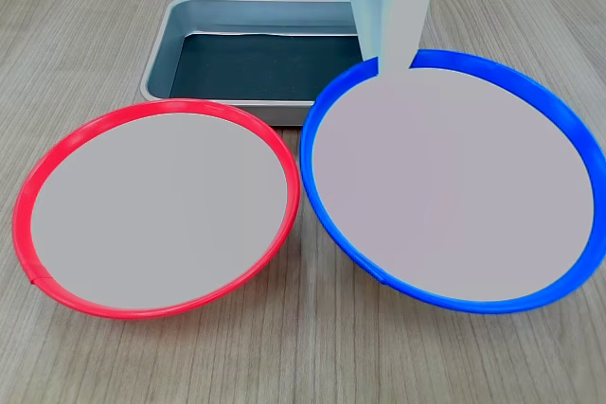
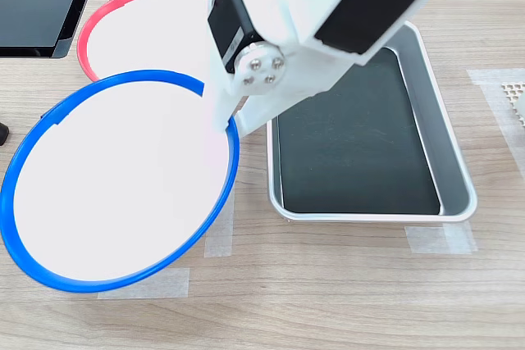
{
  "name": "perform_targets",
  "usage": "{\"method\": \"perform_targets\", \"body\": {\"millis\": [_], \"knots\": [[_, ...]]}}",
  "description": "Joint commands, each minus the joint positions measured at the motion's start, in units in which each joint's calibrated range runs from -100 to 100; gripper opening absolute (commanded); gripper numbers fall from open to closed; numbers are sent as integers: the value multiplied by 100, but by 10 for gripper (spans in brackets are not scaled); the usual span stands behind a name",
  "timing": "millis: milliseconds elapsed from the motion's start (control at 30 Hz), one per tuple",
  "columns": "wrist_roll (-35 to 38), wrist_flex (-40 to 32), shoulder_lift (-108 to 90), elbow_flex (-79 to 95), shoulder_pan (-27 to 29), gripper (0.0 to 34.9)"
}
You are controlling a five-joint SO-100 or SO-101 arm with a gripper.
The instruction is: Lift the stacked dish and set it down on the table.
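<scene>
**Inspector A:** Start with the biggest item.

**Inspector B:** The table (image 1: pixel 114 7), light wood grain, with pale tape strips (image 2: pixel 156 284) visible in the second exterior view. On and above it are two round dishes of like size. The stacked dish (image 1: pixel 454 186), blue-rimmed with a flat pale inside, is held up by the gripper on the first exterior view's right. The red-rimmed dish (image 1: pixel 156 210) lies on that same view's left; their rims nearly meet, and whether they touch cannot be told.

**Inspector A:** Behind them?

**Inspector B:** A grey metal tray (image 1: pixel 166 40) with a dark bottom, just behind both dishes in the first exterior view. In the second exterior view it sits on the right, close beside the blue rim.

**Inspector A:** The arm?

**Inspector B:** The white arm (image 2: pixel 328 14) reaches down from above. Its gripper (image 2: pixel 223 125) meets the blue dish at the rim nearest the tray.

**Inspector A:** Jaw condition?

**Inspector B:** One white finger (image 1: pixel 393 40) lies against the rim; the held-up dish shows the jaws are clamped.
</scene>
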Motion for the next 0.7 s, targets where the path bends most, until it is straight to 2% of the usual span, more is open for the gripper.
{"method": "perform_targets", "body": {"millis": [0, 233, 667], "knots": [[-34, -311, 98, -189, -220, 1], [-59, -567, 388, 84, -389, 1], [107, -947, 405, 685, -97, 1]]}}
